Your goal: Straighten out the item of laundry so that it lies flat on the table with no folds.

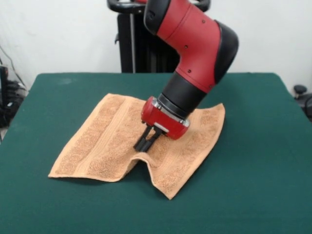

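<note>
The tan-orange towel [97,141] lies spread on the dark green table [258,161], a little left of the middle. It is mostly flat, with woven bands running along its left and right parts. Its near edge is pulled up into a raised ridge with a notch of table showing under it. My gripper [143,145] comes down from the red and black arm onto the top of this ridge. Its dark fingers [146,139] stand close together, pinched on the cloth. The arm hides the towel's far middle part.
The black pedestal [139,48] stands behind the table's far edge. Dark cables and gear [7,97] sit beyond the left edge, and a black object [302,95] sits beyond the right edge. Green table surface surrounds the towel on all sides.
</note>
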{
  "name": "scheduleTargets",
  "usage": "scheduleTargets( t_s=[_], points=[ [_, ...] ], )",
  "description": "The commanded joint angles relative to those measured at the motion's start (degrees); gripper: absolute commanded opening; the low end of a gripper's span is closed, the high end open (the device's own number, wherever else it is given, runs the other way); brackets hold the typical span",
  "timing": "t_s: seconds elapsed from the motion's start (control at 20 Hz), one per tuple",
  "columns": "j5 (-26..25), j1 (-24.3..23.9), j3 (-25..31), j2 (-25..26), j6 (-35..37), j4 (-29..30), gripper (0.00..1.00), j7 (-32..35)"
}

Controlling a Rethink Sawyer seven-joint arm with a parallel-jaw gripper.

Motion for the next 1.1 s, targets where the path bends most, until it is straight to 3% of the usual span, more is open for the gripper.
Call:
scheduleTargets(
  t_s=[0.05, 0.3, 0.55, 0.85, 1.1],
  points=[
    [-3.1, -1.7, 3.4, 6.7, -0.7, 3.3, 0.00, 7.4],
    [-2.9, -3.4, 8.4, 6.5, -8.1, 1.7, 0.00, 9.6],
    [-4.9, -5.4, 13.4, 2.3, -12.5, 2.3, 0.00, 10.5],
    [-2.1, -5.8, 15.5, 3.8, -11.3, -3.0, 0.00, 10.6],
    [3.3, -3.9, 13.6, 6.2, -8.9, -6.6, 0.00, 11.5]
  ],
)
